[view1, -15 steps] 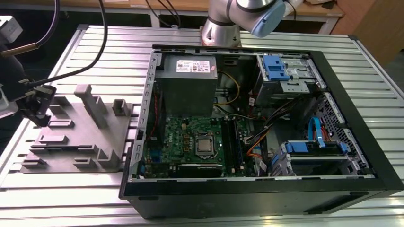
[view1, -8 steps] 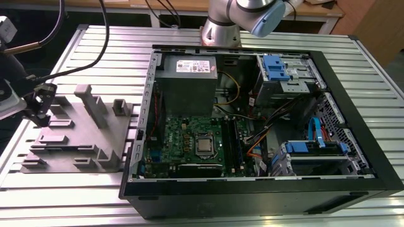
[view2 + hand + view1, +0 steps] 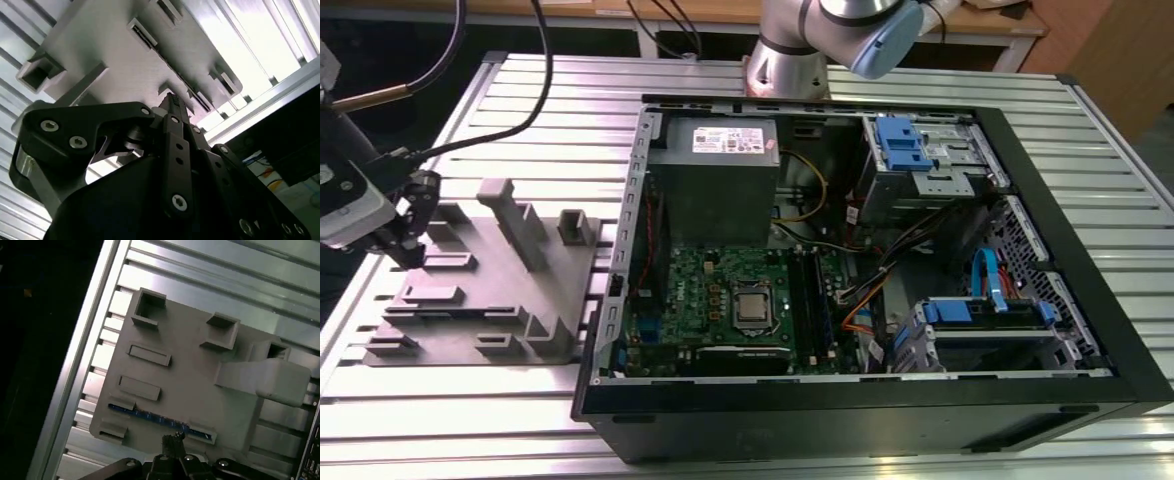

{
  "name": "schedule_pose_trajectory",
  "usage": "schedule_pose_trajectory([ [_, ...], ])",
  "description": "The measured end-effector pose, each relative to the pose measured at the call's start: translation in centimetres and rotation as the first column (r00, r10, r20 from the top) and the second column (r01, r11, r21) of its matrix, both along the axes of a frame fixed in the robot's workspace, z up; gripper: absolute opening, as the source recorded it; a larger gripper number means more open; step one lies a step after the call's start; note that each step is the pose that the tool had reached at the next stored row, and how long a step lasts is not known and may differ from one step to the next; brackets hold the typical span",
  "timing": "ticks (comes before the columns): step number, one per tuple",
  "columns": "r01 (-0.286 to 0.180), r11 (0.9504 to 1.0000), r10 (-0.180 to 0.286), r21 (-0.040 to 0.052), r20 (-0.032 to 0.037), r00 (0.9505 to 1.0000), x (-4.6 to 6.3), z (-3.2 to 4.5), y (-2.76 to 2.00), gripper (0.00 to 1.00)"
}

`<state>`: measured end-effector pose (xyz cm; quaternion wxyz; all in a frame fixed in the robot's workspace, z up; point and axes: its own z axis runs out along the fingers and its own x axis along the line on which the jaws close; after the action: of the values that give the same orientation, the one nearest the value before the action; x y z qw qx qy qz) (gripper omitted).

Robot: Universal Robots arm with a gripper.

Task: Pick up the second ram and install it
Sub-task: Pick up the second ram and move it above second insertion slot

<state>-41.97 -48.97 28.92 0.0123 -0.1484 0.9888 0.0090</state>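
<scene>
"Where does it all stand?"

"The open black computer case (image 3: pixel 854 425) lies on the slatted aluminium table (image 3: pixel 520 90), with its green motherboard (image 3: pixel 707 290) facing up. Close beside it, at the exterior view's left, is the grey plastic fixture block (image 3: pixel 480 275). The black two-finger gripper (image 3: pixel 403 245) hangs just above that, pinched together on nothing."

"And the stick?"

"In the first wrist view the slim, flat, blue-edged second ram (image 3: pixel 150 416) sits in a long fixture slot, just beside the gripper's tip. I'd guess it's light and stiff but fragile. Better to pinch it across the flat faces near mid-length, away from the contacts."
</scene>
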Motion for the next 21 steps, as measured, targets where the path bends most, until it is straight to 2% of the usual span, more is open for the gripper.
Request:
schedule_pose_trajectory([
  [3, -0.055, 0.9985, 0.055, 0.0000, 0.0001, 0.9985, 0.00, -0.07, 0.00, 0.07],
  [6, -0.109, 0.9940, 0.109, 0.0000, 0.0000, 0.9940, 0.00, -0.14, 0.00, 0.07],
  [9, -0.163, 0.9867, 0.163, 0.0000, 0.0001, 0.9867, 0.00, -0.23, 0.00, 0.07],
  [11, -0.199, 0.9799, 0.199, 0.0000, 0.0001, 0.9799, 0.00, -0.30, 0.00, 0.07],
  [15, -0.269, 0.9631, 0.269, 0.0000, 0.0000, 0.9631, 0.00, -0.43, 0.00, 0.07],
  [18, -0.322, 0.9466, 0.322, 0.0000, 0.0001, 0.9466, 0.00, -0.53, 0.00, 0.07],
  [21, -0.373, 0.9279, 0.373, 0.0000, 0.0000, 0.9279, 0.00, -0.63, 0.00, 0.07],
])
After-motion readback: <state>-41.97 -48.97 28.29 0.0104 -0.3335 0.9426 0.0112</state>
